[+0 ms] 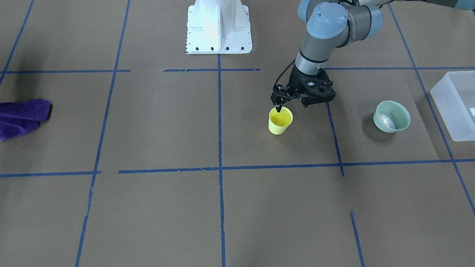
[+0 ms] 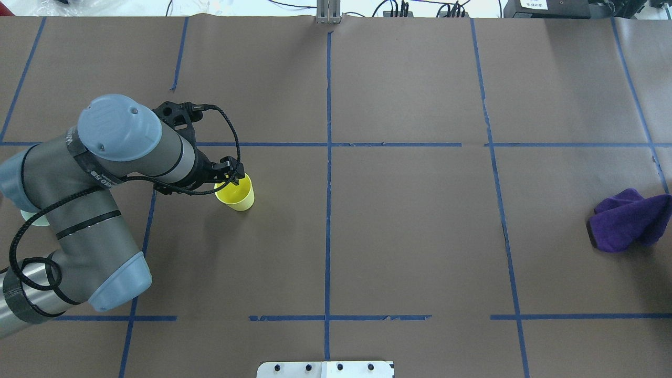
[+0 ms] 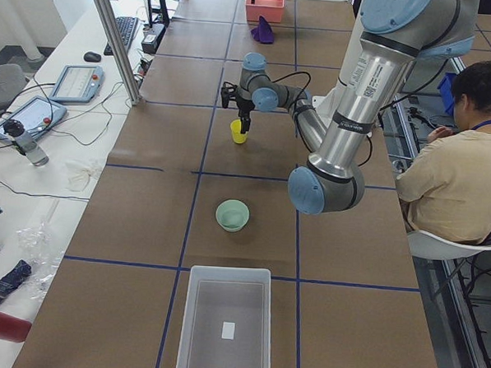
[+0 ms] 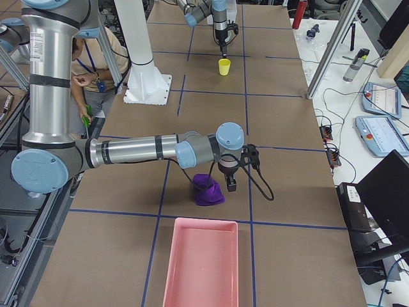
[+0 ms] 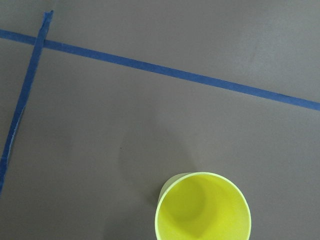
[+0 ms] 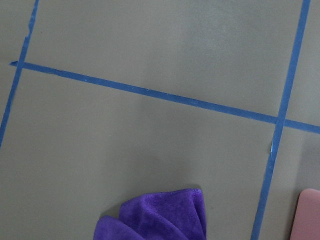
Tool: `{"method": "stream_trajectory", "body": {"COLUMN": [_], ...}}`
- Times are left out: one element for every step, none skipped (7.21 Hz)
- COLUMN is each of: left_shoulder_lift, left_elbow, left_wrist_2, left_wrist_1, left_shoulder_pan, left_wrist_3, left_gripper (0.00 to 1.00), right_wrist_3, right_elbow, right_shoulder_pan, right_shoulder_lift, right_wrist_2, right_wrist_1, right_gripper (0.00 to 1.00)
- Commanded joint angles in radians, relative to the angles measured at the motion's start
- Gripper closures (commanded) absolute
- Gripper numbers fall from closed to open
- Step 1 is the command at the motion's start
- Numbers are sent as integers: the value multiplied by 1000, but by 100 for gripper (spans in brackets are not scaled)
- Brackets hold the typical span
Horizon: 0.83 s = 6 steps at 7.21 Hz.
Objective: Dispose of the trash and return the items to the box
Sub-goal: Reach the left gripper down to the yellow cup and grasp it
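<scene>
A yellow cup stands upright on the brown table, also seen in the overhead view and the left wrist view. My left gripper points down at the cup's rim on the robot's side, its fingers wide open. A purple cloth lies crumpled at the table's other end and shows in the right wrist view. My right gripper hangs just beside the cloth; I cannot tell whether it is open or shut.
A pale green bowl sits between the cup and a clear plastic box at the left end. A pink tray lies at the right end past the cloth. The white robot base stands at the table's edge.
</scene>
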Motion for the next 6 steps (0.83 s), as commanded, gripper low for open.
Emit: {"method": "stream_trajectory", "body": {"left_shoulder_lift": [7,7,7,7,5,7], "left_elbow": [65,76,92,110,134,142], "left_wrist_2": [-6,-6,-7,-10,-10,-10], "left_wrist_1": [-68,-71,-89,-118,-155,-163], "left_shoulder_pan": [2,3,5,8,9,15], "left_wrist_3": [3,5,3,3,3,3], "left_gripper": [5,7,7,10,11,14], "right_wrist_3": [0,0,2,3,3,3], "right_elbow": [-1,-1,-1,-1,-1,-2], "right_shoulder_pan": [-3,-5,-11,-12,-12,-12], "right_shoulder_lift": [0,0,-1,0,0,-1], "right_wrist_2": [0,0,11,14,14,14], "right_wrist_1": [0,0,0,2,5,5], "right_gripper": [0,0,0,0,0,0]}}
